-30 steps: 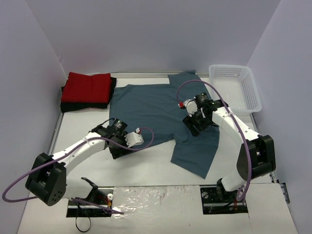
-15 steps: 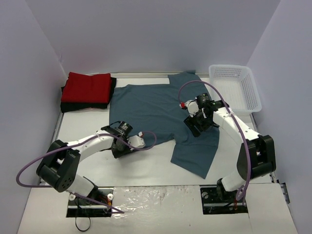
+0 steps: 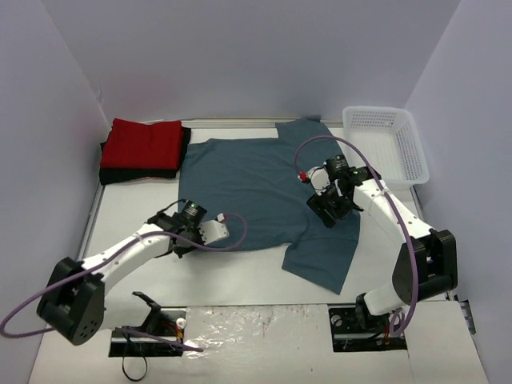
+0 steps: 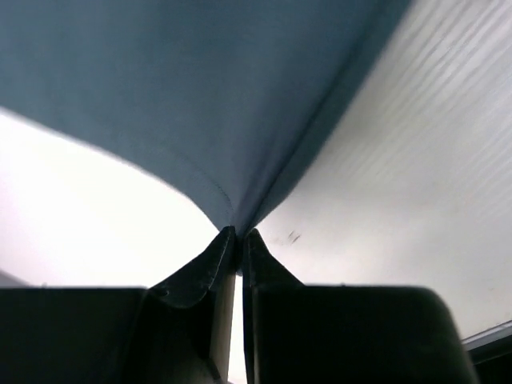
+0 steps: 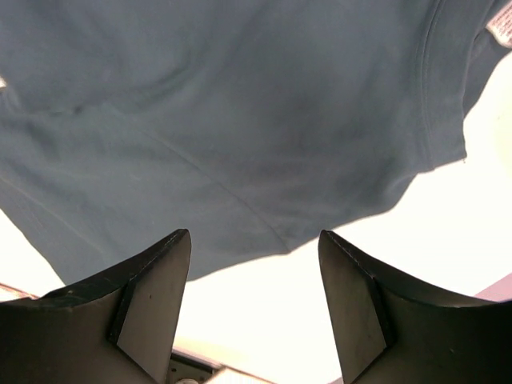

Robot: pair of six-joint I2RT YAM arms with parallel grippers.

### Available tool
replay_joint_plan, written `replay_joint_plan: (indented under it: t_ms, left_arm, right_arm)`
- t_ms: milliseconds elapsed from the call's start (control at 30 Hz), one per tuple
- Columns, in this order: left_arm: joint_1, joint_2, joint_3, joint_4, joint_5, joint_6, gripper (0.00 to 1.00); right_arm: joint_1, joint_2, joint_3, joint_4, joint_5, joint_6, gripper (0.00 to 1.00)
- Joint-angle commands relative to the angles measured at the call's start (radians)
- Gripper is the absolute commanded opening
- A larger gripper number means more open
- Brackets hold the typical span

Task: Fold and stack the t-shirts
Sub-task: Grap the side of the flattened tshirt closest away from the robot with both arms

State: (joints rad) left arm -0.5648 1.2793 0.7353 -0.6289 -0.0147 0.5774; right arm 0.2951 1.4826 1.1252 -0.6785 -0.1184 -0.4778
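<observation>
Now the left tool (image 4: 238, 234) pinches the slate-blue cloth t-shirt's (image 3: 240, 180) near edge; the right tool (image 5: 254, 234) hangs spread above it.

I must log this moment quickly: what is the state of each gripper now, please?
Left gripper: closed, pinching the edge of the teal t-shirt.
Right gripper: open, holding nothing, above the teal t-shirt.

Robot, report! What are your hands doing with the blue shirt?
Left gripper shut on blue shirt edge. Right gripper open above it. Nothing blocking.
</observation>
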Motion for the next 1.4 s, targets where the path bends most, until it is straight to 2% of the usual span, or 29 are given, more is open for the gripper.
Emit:
replay_joint_plan:
  t_ms: [0,100,300,400,467,600,667,767,867,933,1067,1367]
  left_arm:
    - [0.06,-0.113,0.004,-0.069,-0.048,0.058,0.02]
    - [0.108,-0.133,0.016,-0.095,-0.018,0.053,0.02]
    - [0.111,-0.064,0.042,-0.095,0.012,0.024,0.02]
    - [0.111,-0.012,0.067,-0.088,0.01,0.006,0.02]
    - [0.111,0.009,0.085,-0.074,0.009,-0.004,0.02]
    - [0.111,0.034,0.11,-0.046,0.01,-0.042,0.02]
    - [0.112,0.041,0.122,-0.032,0.002,-0.062,0.02]
    - [0.117,0.058,0.133,0.011,-0.024,-0.086,0.03]
    - [0.146,0.095,0.167,0.024,-0.008,-0.103,0.02]
    - [0.152,0.126,0.187,0.02,0.004,-0.113,0.02]
    - [0.154,0.156,0.213,0.034,-0.004,-0.125,0.02]
    - [0.226,0.167,0.251,0.043,-0.031,-0.097,0.03]
  right_arm:
    - [-0.005,-0.054,-0.027,-0.099,0.051,-0.045,0.61]
    - [-0.005,-0.073,-0.056,-0.113,0.065,-0.067,0.61]
    - [0.001,-0.073,-0.059,-0.21,-0.056,-0.169,0.6]
    - [0.015,-0.059,-0.062,-0.219,-0.018,-0.189,0.59]
    - [0.013,-0.026,-0.067,-0.216,0.032,-0.196,0.54]
    - [0.015,0.028,-0.09,-0.213,0.033,-0.206,0.29]
    - [0.024,0.041,-0.1,-0.231,0.005,-0.228,0.28]
    - [0.042,0.044,-0.102,-0.288,-0.03,-0.281,0.33]
    - [0.107,0.053,-0.1,-0.331,-0.032,-0.297,0.32]
    - [0.125,0.074,-0.105,-0.325,0.005,-0.292,0.25]
    - [0.13,0.157,-0.102,-0.25,0.046,-0.277,0.01]
    - [0.096,0.349,-0.016,-0.121,0.043,-0.249,0.0]
